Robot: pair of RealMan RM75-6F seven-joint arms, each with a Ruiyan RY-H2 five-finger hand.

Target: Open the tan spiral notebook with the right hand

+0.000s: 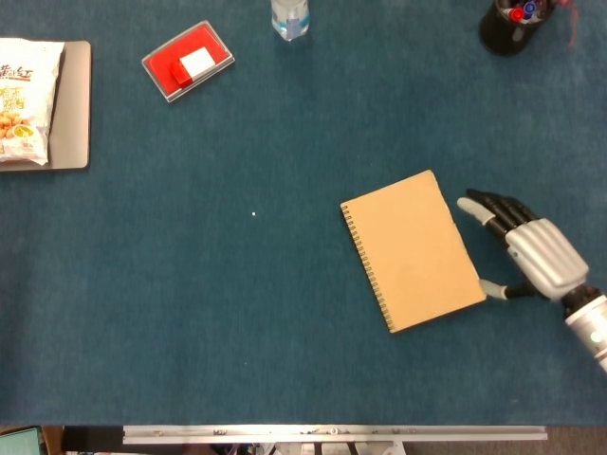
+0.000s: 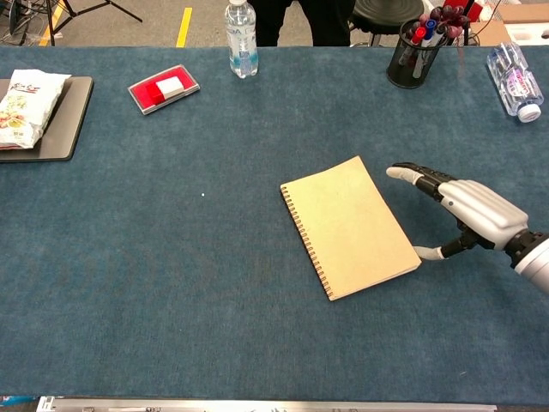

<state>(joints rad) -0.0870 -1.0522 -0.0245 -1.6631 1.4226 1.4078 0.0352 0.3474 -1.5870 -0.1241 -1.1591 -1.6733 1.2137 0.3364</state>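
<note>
The tan spiral notebook lies closed and flat on the blue table, its spiral binding along the left edge. My right hand sits just to its right with fingers spread and holding nothing. Its thumb touches the notebook's lower right edge, and its fingertips reach toward the upper right edge. The left hand appears in neither view.
A red box and a water bottle stand at the back. A pen cup and a lying bottle are at the back right. A snack bag rests on a grey tray far left.
</note>
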